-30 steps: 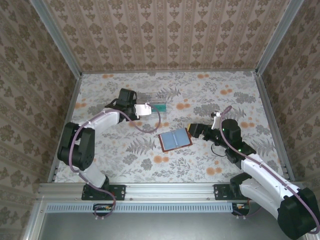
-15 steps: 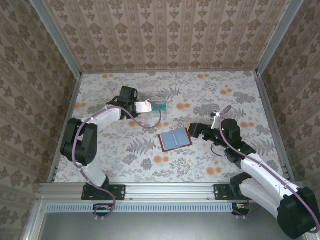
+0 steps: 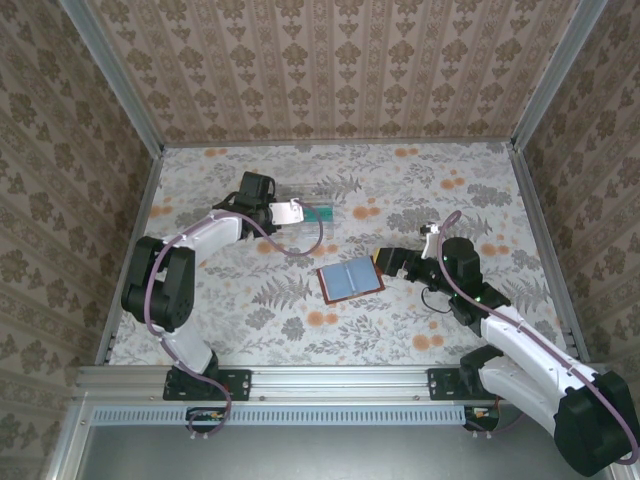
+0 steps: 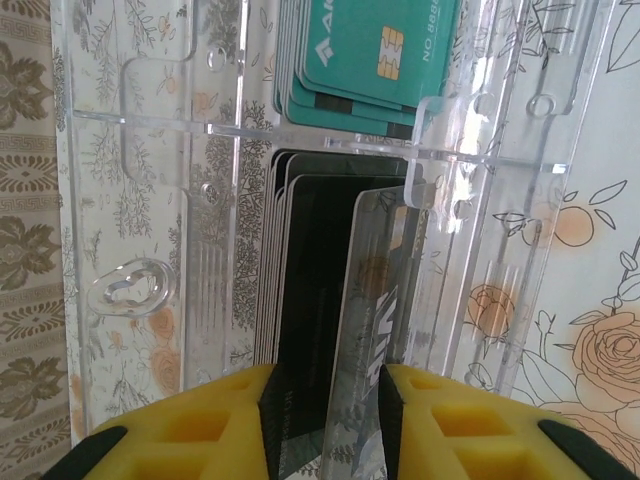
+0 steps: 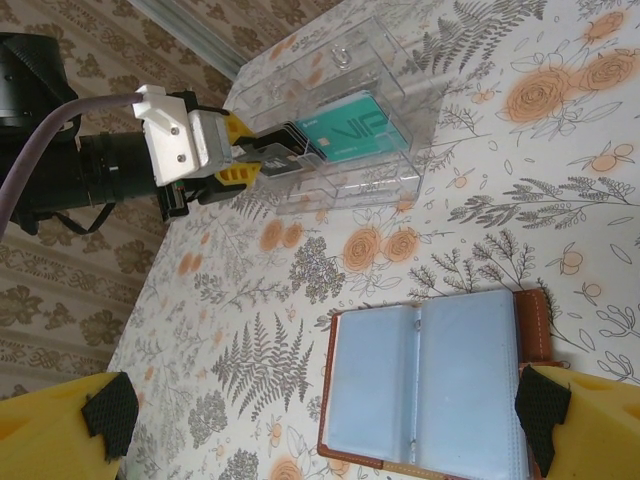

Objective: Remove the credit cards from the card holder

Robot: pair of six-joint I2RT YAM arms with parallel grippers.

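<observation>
Left gripper (image 4: 327,390) newly slack around dark card (image 4: 365,300); blue-lined card holder (image 5: 430,385) open

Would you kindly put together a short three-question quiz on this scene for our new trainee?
1. True or false: the card holder lies folded shut.
2. The chip card in the clear tray is: A) red, B) teal-green, C) white.
3. Fill in: the right gripper is ____ (open or shut).
Key: 1 false; 2 B; 3 open.
</observation>
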